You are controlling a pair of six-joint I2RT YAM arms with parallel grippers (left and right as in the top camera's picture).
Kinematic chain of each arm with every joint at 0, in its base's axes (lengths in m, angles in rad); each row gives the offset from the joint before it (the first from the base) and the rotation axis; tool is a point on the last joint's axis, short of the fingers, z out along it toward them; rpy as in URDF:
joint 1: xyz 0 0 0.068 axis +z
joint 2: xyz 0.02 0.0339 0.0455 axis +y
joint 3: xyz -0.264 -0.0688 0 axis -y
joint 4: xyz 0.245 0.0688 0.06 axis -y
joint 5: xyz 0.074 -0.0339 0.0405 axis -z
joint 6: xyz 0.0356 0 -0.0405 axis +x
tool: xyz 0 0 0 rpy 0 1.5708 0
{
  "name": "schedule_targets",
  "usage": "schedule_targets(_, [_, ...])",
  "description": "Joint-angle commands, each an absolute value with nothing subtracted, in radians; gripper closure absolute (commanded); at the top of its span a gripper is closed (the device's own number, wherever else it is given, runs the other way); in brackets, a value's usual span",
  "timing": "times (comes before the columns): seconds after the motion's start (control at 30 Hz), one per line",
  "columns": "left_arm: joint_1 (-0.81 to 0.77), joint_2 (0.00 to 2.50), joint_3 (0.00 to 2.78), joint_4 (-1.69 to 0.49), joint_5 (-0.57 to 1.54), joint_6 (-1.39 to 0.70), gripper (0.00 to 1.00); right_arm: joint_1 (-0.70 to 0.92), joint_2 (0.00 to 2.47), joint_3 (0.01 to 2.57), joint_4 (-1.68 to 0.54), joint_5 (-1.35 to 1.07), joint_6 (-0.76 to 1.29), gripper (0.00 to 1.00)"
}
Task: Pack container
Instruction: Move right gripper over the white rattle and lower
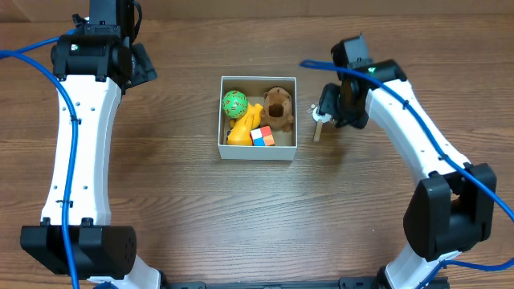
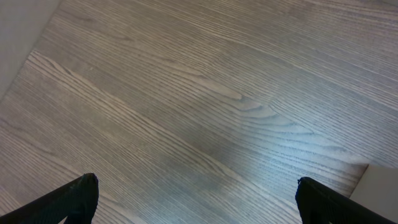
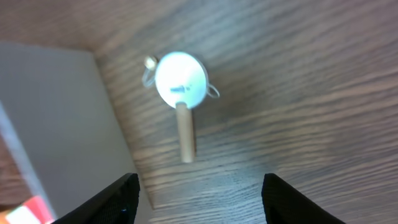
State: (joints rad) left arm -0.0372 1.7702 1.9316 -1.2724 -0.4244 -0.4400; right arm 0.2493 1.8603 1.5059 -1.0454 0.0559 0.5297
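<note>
At the middle of the tabletop [image 1: 177, 209] sits the container [image 1: 258, 153], a square, shallow box with white walls and a brown inside. It holds four small toys. A green ball [image 1: 234, 103] lies in the 10 o'clock corner and a brown plush toy [image 1: 278, 107] toward 2 o'clock. A yellow toy [image 1: 243, 124] runs from the centre down toward 7 o'clock, and a cube [image 1: 262, 136] with coloured faces lies at 6 o'clock against the near wall, touching the yellow toy.

Just beside the container, at its 3 o'clock and outside it, a small drum toy [image 3: 180, 84] lies flat on the wood. It has a round white head, and in the right wrist view its wooden handle points to 6 o'clock. The right jaws hang over it, spread wide and holding nothing, their dark fingertips [image 3: 121, 199] either side of the handle's end and clear of it. The container's white wall [image 3: 56, 124] shows at 9 o'clock in that view.

Well apart from the container, at its 10 o'clock, the left jaws also stand wide and grip nothing, fingertips [image 2: 74, 199] over bare wood.
</note>
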Motion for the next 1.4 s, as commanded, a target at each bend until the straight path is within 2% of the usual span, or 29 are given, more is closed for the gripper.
schedule_targets(0.0, [-0.033,1.778,1.940,-1.275,-0.444,-0.430,0.00,0.249,1.865,1.421,-1.002,0.046,0.551,0.35])
schedule_targets(0.6, [-0.033,1.778,1.940,-1.275,-0.444,-0.430,0.00,0.295,1.891,1.328,-0.826,0.051,0.545,0.37])
schedule_targets(1.07, [-0.033,1.778,1.940,-1.275,-0.444,-0.430,0.00,0.295,2.011,1.328,-0.738,0.070,0.436,0.39])
schedule_targets(1.2, [-0.033,1.778,1.940,-1.275,-0.444,-0.430,0.00,0.295,2.011,1.328,-0.736,0.069,0.418,0.55])
schedule_targets(1.37, [-0.033,1.778,1.940,-1.275,-0.444,-0.430,0.00,0.295,2.011,1.328,-0.738,0.069,0.418,0.60])
